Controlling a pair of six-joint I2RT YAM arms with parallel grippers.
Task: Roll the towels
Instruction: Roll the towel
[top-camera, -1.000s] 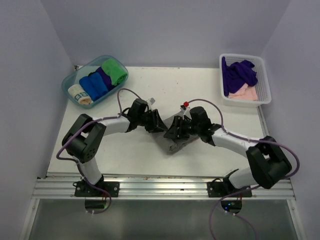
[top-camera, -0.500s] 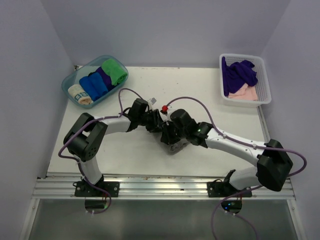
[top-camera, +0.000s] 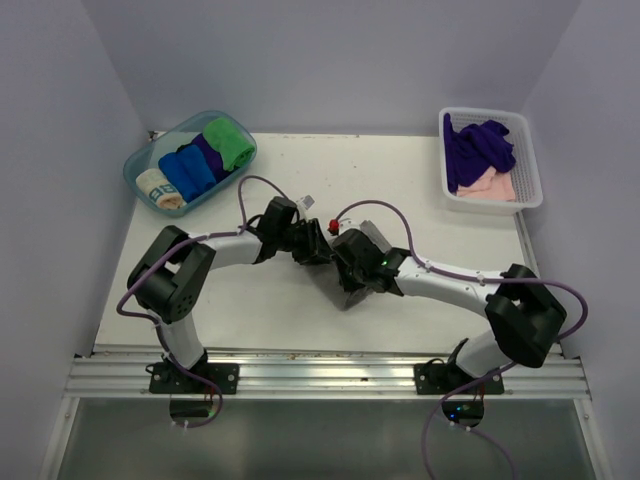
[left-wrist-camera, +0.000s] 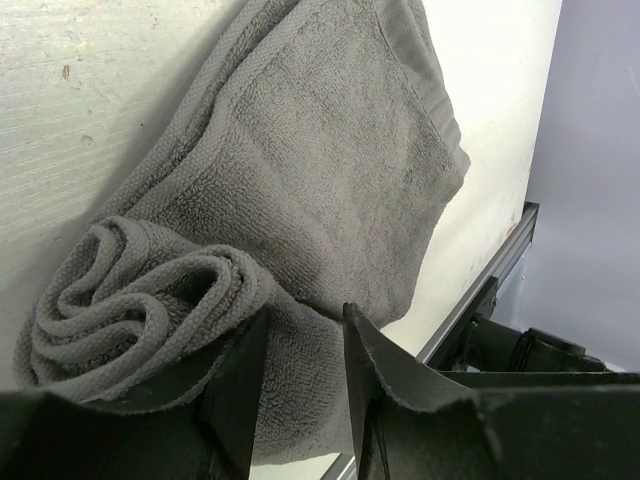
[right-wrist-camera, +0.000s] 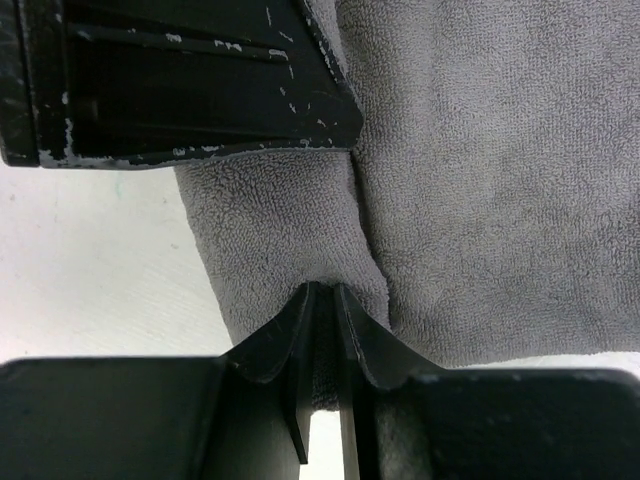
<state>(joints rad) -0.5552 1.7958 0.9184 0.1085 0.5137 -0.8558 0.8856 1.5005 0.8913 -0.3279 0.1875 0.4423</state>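
**Two robot arms part-way through rolling a grey terry towel (left-wrist-camera: 330, 170)**

The towel lies at the middle of the table, one end wound into a loose coil and the rest flat. The right gripper (right-wrist-camera: 325, 290) has its jaws nearly together, pinching a fold at the towel's edge. The left gripper (left-wrist-camera: 305, 315) stands half-spread over cloth beside the coil; whether it grips cannot be told. Next, the coil probably needs turning onward, kept tight. Far right, a white plastic basket (top-camera: 530, 170) holds a dark purple towel (top-camera: 480, 150) and a pale pink towel (top-camera: 490, 185), both unrolled.
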